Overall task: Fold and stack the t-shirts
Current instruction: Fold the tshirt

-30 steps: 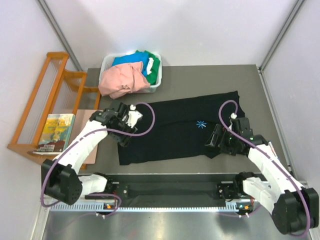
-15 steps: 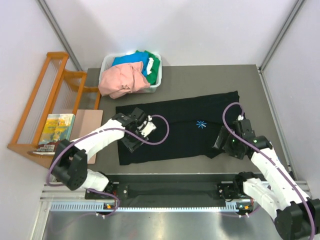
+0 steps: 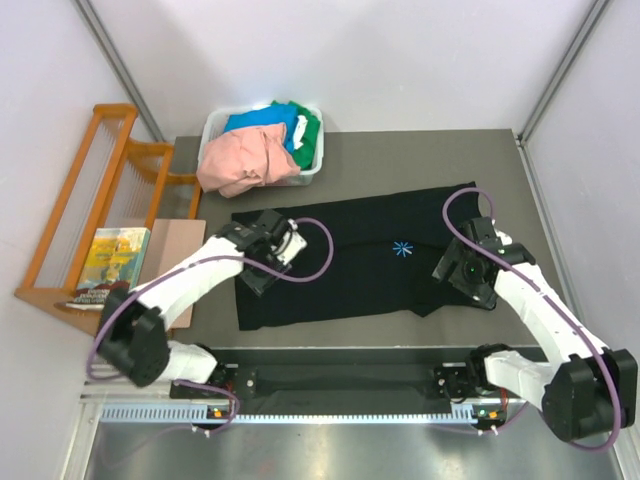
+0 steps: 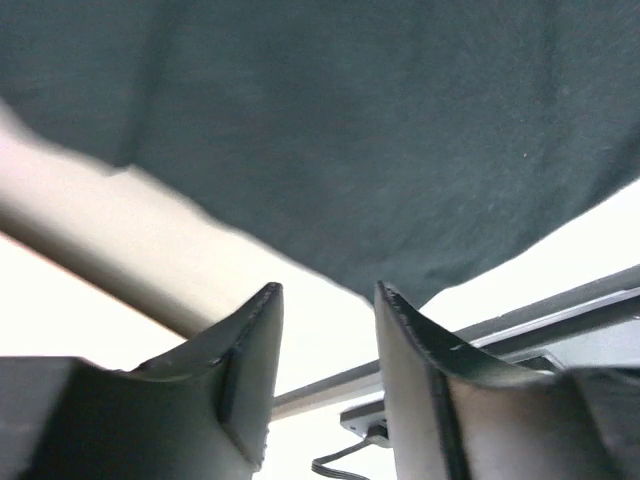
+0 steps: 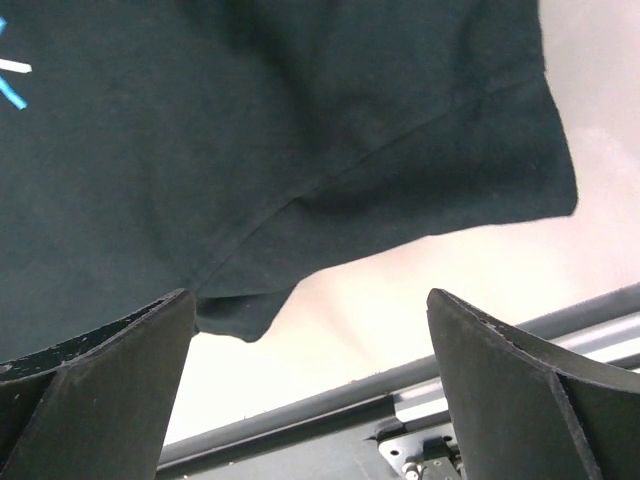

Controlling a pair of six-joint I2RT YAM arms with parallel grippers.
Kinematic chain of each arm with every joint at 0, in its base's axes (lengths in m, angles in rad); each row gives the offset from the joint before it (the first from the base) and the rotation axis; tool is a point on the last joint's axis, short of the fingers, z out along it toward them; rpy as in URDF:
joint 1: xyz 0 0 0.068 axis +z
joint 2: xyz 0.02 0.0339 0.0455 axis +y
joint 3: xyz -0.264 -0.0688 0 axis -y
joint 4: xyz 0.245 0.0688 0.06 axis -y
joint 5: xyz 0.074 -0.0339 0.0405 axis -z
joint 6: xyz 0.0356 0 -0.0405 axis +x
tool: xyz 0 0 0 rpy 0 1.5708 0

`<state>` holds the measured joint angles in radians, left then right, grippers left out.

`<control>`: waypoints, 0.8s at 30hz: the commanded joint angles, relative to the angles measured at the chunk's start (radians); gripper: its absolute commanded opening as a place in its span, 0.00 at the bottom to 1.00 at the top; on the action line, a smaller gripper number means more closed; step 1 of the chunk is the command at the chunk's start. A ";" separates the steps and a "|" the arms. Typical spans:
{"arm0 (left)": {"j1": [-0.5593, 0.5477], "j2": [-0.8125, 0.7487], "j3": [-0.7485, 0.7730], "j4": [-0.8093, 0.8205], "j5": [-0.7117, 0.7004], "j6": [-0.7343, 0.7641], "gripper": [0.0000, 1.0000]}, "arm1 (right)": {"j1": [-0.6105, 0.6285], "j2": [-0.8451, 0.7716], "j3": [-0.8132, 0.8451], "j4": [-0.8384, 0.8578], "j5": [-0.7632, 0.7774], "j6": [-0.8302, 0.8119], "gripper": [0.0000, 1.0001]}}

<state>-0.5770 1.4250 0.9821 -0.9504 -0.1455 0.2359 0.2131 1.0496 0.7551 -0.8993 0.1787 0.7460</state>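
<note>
A large black t-shirt (image 3: 350,262) lies spread flat on the grey table, its light-blue starburst mark (image 3: 402,249) facing up. My left gripper (image 3: 250,277) hovers over the shirt's left part, jaws partly open and empty; in its wrist view the black cloth (image 4: 350,120) lies just beyond the fingertips (image 4: 262,300). My right gripper (image 3: 445,272) stands wide open over the shirt's right near edge, where a cloth corner (image 5: 235,320) and the hem (image 5: 480,160) show. Salmon-pink (image 3: 245,160), blue (image 3: 262,122) and green (image 3: 308,125) t-shirts are piled in the bin.
The white plastic bin (image 3: 318,150) stands at the table's back left. A wooden rack (image 3: 90,190) with a book (image 3: 110,262) and a brown board (image 3: 172,250) lies left of the table. A metal rail (image 3: 340,378) runs along the near edge.
My left gripper has turned slightly over the shirt's left part and narrowed a little. The right gripper has moved up and right and opened slightly wider.
</note>
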 commanded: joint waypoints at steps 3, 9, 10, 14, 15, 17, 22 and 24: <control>0.020 -0.187 0.108 -0.085 -0.003 -0.044 0.41 | -0.027 -0.019 0.020 0.000 0.039 0.038 1.00; 0.020 -0.331 0.020 -0.071 -0.064 0.005 0.62 | -0.070 -0.048 -0.017 0.042 -0.041 0.021 1.00; 0.022 -0.359 -0.009 -0.032 -0.150 0.044 0.68 | -0.075 -0.046 -0.028 0.048 -0.048 0.018 1.00; 0.026 -0.459 -0.216 0.195 -0.230 0.166 0.77 | -0.078 -0.036 -0.063 0.085 -0.079 0.010 1.00; 0.028 -0.443 -0.230 0.237 -0.226 0.172 0.75 | -0.080 -0.030 -0.065 0.088 -0.084 0.009 1.00; 0.045 -0.391 -0.237 0.263 -0.168 0.171 0.63 | -0.080 -0.028 -0.060 0.092 -0.090 0.003 1.00; 0.146 -0.284 -0.175 0.312 0.036 0.171 0.44 | -0.080 -0.056 -0.065 0.086 -0.091 0.009 1.00; 0.175 -0.207 -0.157 0.314 0.127 0.163 0.40 | -0.080 -0.063 -0.066 0.082 -0.091 0.016 1.00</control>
<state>-0.4541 1.1393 0.7601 -0.7383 -0.1898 0.3893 0.1410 1.0183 0.6857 -0.8433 0.0944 0.7597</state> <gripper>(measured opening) 0.421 0.995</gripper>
